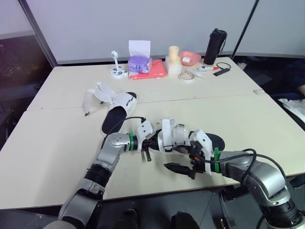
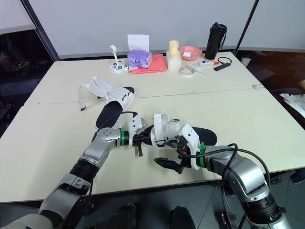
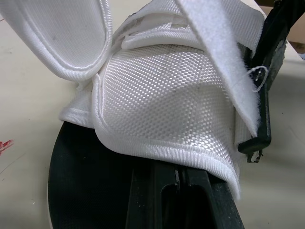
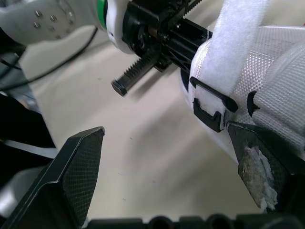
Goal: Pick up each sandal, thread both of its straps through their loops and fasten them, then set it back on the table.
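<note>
Left hand (image 2: pixel 147 139) is clamping the near sandal (image 2: pixel 167 129) by the tabletop's (image 2: pixel 238 109) front edge; right hand (image 4: pixel 164 138), fingers spread wide apart, is touching its strapped side with one finger

We look down on what we take for an office or meeting room: a pale desk (image 1: pixel 57 143) made of two tops pushed edge to edge, plain white wall panels (image 1: pixel 143 24) in dark frames behind it, and at its far side a tissue box (image 1: pixel 139 63), a black flask (image 1: pixel 215 46) and a roll of tape (image 1: pixel 186 76).
</note>
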Action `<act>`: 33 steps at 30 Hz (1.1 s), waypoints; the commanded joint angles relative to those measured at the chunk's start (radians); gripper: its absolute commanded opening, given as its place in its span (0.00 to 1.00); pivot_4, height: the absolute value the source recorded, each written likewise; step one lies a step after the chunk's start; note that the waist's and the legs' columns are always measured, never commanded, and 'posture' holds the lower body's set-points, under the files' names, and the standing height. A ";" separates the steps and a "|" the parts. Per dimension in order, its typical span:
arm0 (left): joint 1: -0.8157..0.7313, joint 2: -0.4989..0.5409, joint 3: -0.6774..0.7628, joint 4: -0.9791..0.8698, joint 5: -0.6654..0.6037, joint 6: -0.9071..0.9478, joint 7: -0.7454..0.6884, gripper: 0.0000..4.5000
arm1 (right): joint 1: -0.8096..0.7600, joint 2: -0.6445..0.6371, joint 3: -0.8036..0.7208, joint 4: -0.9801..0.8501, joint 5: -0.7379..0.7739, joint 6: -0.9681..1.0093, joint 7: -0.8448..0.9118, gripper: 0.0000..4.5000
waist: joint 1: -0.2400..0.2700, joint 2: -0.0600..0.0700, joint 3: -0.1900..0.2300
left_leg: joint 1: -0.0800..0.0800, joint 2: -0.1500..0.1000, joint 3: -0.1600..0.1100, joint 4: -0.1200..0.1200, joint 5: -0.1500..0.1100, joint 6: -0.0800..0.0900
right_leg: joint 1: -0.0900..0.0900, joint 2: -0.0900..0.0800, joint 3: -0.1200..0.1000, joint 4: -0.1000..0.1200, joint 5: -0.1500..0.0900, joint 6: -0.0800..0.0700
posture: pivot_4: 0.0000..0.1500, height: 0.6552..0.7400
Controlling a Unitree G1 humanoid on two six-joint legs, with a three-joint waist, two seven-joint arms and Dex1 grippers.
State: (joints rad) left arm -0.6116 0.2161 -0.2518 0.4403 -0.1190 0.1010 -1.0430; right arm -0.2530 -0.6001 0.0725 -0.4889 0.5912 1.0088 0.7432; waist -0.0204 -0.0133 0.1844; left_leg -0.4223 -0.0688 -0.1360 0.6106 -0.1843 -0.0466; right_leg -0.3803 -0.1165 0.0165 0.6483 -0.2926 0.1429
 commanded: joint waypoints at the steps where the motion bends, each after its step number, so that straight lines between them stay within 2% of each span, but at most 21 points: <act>1: 0.024 -0.015 -0.040 0.019 0.016 0.018 -0.015 0.00 | -0.034 0.029 0.020 -0.006 0.076 0.033 0.031 0.98 | 0.001 0.000 0.000 | 0.000 0.000 0.000 0.000 0.000 0.000 | 0.000 0.000 0.000 0.000 0.000 0.000 | 1.00 1.00; 7: 0.025 -0.017 -0.036 0.021 0.019 0.017 -0.012 0.00 | -0.019 -0.030 0.077 -0.017 0.047 0.010 0.064 0.98 | 0.015 0.001 0.000 | -0.004 -0.003 -0.001 0.000 -0.001 0.001 | -0.001 -0.002 -0.001 -0.001 0.000 0.001 | 1.00 1.00; 26: 0.028 -0.023 -0.042 0.019 0.021 0.014 -0.014 0.00 | -0.066 0.048 0.051 0.089 0.010 0.012 -0.052 0.98 | 0.011 0.001 0.000 | -0.003 -0.003 -0.001 0.000 -0.001 0.001 | -0.001 -0.002 -0.001 -0.001 -0.001 0.001 | 1.00 1.00; 29: 0.027 -0.026 -0.044 0.020 0.022 0.014 -0.013 0.00 | -0.067 0.049 0.042 0.098 0.011 0.020 -0.061 0.81 | 0.013 0.001 0.000 | -0.003 -0.003 -0.001 0.001 -0.001 0.001 | -0.001 -0.002 -0.001 -0.001 -0.001 0.001 | 1.00 1.00; 33: 0.025 -0.029 -0.044 0.023 0.022 0.013 -0.012 0.00 | -0.067 0.042 0.039 0.106 0.017 0.026 -0.068 0.36 | 0.014 0.001 0.000 | -0.004 -0.003 -0.001 0.000 -0.001 0.001 | -0.001 -0.003 -0.001 -0.001 -0.001 0.001 | 1.00 1.00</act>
State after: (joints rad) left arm -0.6086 0.1906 -0.2570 0.4399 -0.1187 0.0989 -1.0456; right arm -0.3047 -0.5586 0.1371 -0.3688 0.6014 1.0357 0.6781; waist -0.0063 -0.0128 0.1840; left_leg -0.4260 -0.0720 -0.1373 0.6110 -0.1852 -0.0453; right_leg -0.3812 -0.1190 0.0157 0.6470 -0.2933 0.1441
